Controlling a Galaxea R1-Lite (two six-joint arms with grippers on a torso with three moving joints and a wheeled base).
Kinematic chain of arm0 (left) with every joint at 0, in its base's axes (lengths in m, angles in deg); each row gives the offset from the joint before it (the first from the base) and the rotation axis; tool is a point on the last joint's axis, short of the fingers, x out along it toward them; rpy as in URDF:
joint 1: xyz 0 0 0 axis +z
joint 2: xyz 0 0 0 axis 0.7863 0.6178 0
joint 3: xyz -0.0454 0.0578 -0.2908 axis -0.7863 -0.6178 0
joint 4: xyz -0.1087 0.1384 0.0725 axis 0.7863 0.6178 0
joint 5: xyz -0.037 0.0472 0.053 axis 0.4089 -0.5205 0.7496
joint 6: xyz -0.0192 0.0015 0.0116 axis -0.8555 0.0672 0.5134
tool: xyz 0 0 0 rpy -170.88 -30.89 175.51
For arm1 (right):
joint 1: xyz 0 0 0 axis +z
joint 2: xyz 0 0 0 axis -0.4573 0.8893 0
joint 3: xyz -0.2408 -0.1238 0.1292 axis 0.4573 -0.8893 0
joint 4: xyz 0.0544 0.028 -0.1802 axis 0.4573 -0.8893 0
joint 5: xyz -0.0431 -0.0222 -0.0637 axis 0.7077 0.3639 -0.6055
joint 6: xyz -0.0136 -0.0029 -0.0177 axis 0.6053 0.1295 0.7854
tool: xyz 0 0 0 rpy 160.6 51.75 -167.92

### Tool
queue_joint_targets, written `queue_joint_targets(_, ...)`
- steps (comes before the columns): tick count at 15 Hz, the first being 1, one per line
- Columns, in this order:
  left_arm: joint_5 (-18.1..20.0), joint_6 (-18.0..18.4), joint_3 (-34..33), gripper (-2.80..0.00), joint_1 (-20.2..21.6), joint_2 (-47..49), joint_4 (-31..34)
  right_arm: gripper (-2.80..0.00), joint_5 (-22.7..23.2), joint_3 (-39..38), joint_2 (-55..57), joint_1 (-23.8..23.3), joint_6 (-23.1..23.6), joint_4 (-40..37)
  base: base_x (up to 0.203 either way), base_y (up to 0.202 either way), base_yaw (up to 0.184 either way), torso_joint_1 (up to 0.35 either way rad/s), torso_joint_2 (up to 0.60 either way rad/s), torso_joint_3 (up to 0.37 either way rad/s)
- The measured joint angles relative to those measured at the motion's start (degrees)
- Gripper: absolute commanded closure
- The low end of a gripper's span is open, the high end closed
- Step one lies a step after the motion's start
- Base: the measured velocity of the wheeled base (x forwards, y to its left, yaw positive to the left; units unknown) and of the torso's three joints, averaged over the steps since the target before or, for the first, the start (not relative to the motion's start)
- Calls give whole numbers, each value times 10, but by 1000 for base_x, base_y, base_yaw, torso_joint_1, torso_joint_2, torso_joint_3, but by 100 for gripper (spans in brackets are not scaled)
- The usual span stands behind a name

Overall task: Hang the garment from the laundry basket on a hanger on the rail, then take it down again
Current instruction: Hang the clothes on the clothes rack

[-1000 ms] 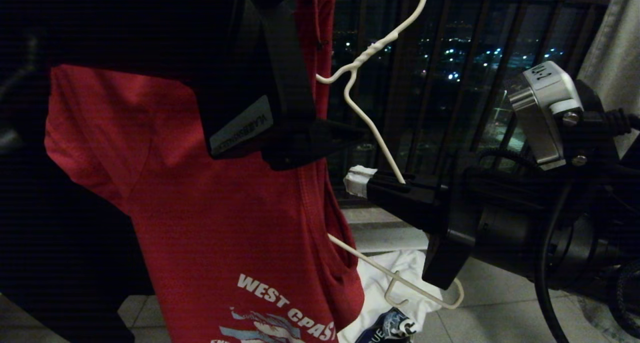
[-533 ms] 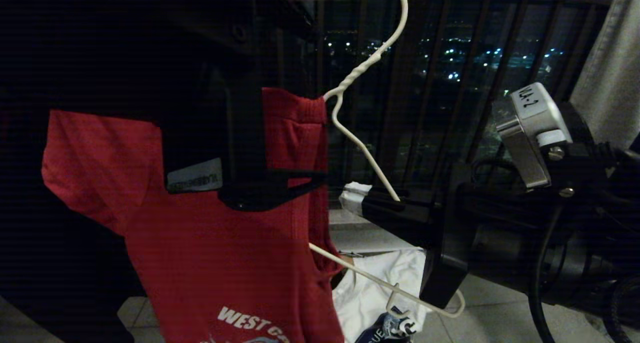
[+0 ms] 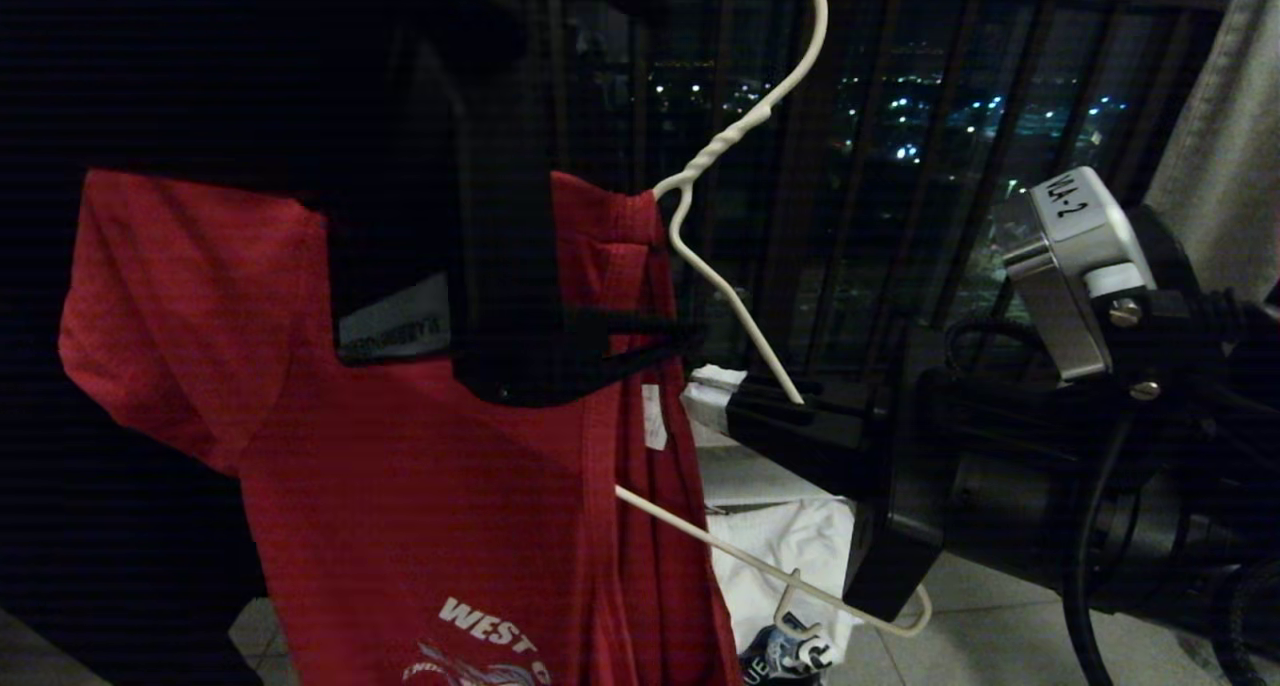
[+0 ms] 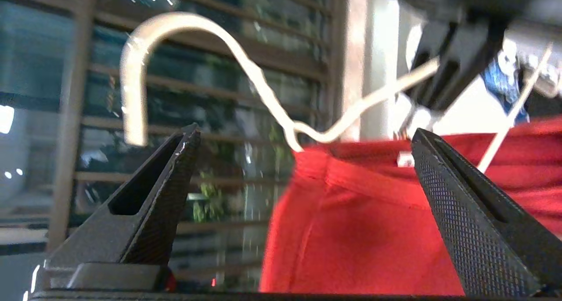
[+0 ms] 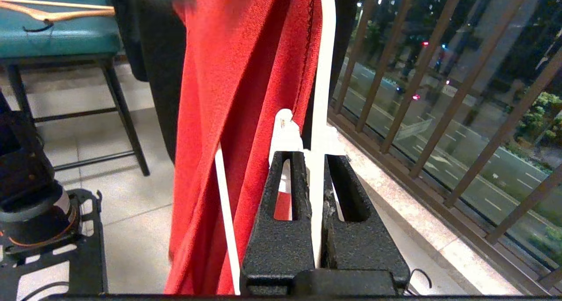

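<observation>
The left gripper (image 3: pixel 640 336) is spread wide in front of the red short-sleeved T-shirt (image 3: pixel 420 486), hiding part of it. The shirt hangs on the thin white wire hanger (image 3: pixel 715 276). The right gripper (image 3: pixel 745 406) pinches that wire. White cloth (image 3: pixel 790 546) lies on the floor.

High-rise home balcony: railing bars (image 5: pixel 439 99), city lights.

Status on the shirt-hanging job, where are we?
Done: red shirt is partly on the white hanger, collar at its neck. In hand: right end effector clamps the hanger arm; left end effector open by the collar. Left: hook isn't on any rail in view; then take down.
</observation>
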Motion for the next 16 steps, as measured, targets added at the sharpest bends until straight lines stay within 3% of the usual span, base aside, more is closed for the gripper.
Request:
queue_joint_targets(3, -5, -15, -2, -280, -9, -21, 0, 0, -1, 5, 5, -1, -2, 0, 0, 0, 0, 0, 0, 0)
queue_joint_targets(4, -11, -18, -7, 0, -11, -31, 3, 0, -2, 6, 7, -2, -2, -1, 0, 0, 0, 0, 0, 0)
queue_joint_targets(6, -24, -30, -28, 0, -12, -55, 18, 0, -3, 11, 10, -4, -8, 0, 0, 0, 0, 0, 0, 0)
queue_joint_targets(10, -47, -121, -64, 0, -12, -97, 28, 0, -2, 22, 12, -23, -16, -1, 0, 0, 0, 0, 0, 0)
queue_joint_targets(14, -88, -283, -74, 0, -8, -143, 26, 0, -2, 25, 7, -29, -16, -2, 0, 0, 0, 0, 0, 0)
queue_joint_targets(16, -93, -353, -75, 0, 33, -171, 24, 0, -2, 26, 6, -29, -16, -2, 0, 0, 0, 0, 0, 0)
